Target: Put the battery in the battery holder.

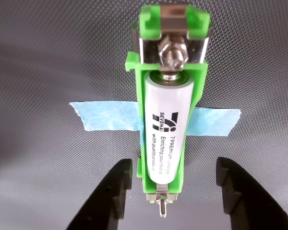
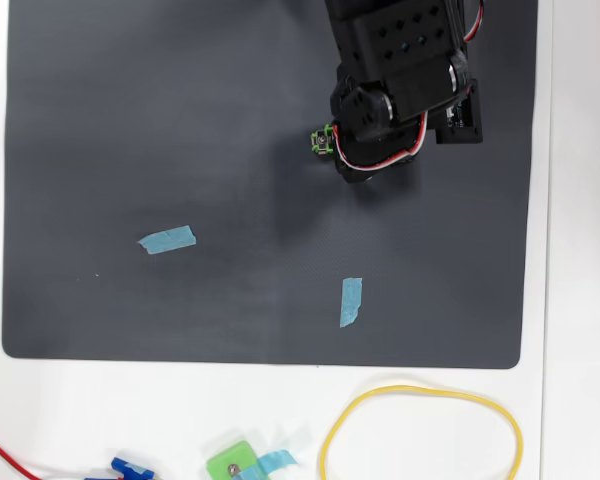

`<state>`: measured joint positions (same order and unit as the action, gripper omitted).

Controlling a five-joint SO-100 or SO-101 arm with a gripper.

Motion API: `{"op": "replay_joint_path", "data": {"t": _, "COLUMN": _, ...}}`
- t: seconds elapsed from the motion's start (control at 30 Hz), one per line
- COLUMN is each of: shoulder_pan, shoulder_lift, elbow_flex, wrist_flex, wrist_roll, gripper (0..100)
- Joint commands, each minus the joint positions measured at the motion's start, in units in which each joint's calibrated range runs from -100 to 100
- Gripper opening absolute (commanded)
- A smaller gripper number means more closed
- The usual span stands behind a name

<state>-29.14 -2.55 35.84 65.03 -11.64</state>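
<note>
Wrist view: battery [image 1: 165, 132] lies seated lengthwise in the battery holder [image 1: 169, 72], white body w/ dark print facing up, its far end against the bolt-and-nut contact at the holder's top, near end by the small metal tab at the bottom. Holder sits on the dark mat [image 1: 48, 57] over a strip of blue tape [image 1: 108, 116] that sticks out on both sides. Gripper [image 1: 175, 191] hovers at the holder's near end, jaws spread wide, one black finger [image 1: 113, 196] on each side of the holder, neither touching battery nor holder as far as this angle shows.

Overhead view: arm [image 2: 405, 70] covers most of the holder; only a bit of green [image 2: 322, 140] peeks out at its left, toward the mat's top edge, right of centre. Battery itself hidden there. Two more blue tape strips on the mat: one [image 2: 167, 239] left of centre, one [image 2: 351, 301] nearer the bottom edge. Off the mat, on the white worktop [image 2: 580, 300] along the bottom: yellow rubber band loop [image 2: 420, 392], squarish green block [image 2: 233, 466] w/ tape, a blue part [image 2: 130, 467] and a red wire [image 2: 0, 452] in the bottom-left corner.
</note>
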Motion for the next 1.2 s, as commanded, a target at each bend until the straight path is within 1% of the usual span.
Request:
{"op": "replay_joint_path", "data": {"t": 0.0, "shoulder_pan": 0.4, "shoulder_lift": -0.5, "elbow_flex": -0.9, "wrist_flex": 0.2, "wrist_roll": 0.0, "gripper": 18}}
{"op": "replay_joint_path", "data": {"t": 0.2, "shoulder_pan": 0.4, "shoulder_lift": -6.2, "elbow_flex": 0.0, "wrist_flex": 0.5, "wrist_roll": 0.1, "gripper": 17}}
{"op": "replay_joint_path", "data": {"t": 0.27, "shoulder_pan": 0.4, "shoulder_lift": -8.4, "elbow_flex": 0.9, "wrist_flex": 0.6, "wrist_roll": 0.1, "gripper": 12}}
{"op": "replay_joint_path", "data": {"t": 0.3, "shoulder_pan": 0.4, "shoulder_lift": -9.7, "elbow_flex": 1.6, "wrist_flex": 0.5, "wrist_roll": 0.1, "gripper": 6}}
{"op": "replay_joint_path", "data": {"t": 0.37, "shoulder_pan": 0.4, "shoulder_lift": -10.5, "elbow_flex": 1.6, "wrist_flex": 0.5, "wrist_roll": 0.1, "gripper": 0}}
{"op": "replay_joint_path", "data": {"t": 0.63, "shoulder_pan": -0.8, "shoulder_lift": -11.5, "elbow_flex": 1.8, "wrist_flex": 0.5, "wrist_roll": 0.1, "gripper": 0}}
{"op": "replay_joint_path", "data": {"t": 0.8, "shoulder_pan": -5.5, "shoulder_lift": -11.6, "elbow_flex": 1.8, "wrist_flex": 0.5, "wrist_roll": 0.1, "gripper": 0}}
{"op": "replay_joint_path", "data": {"t": 1.03, "shoulder_pan": -6.2, "shoulder_lift": -11.6, "elbow_flex": 1.6, "wrist_flex": 0.5, "wrist_roll": 0.3, "gripper": 0}}
{"op": "replay_joint_path", "data": {"t": 1.1, "shoulder_pan": -6.4, "shoulder_lift": -11.6, "elbow_flex": 1.4, "wrist_flex": 0.5, "wrist_roll": 1.7, "gripper": 0}}
{"op": "replay_joint_path", "data": {"t": 1.17, "shoulder_pan": -6.4, "shoulder_lift": -11.6, "elbow_flex": 1.4, "wrist_flex": 0.5, "wrist_roll": 1.8, "gripper": 0}}
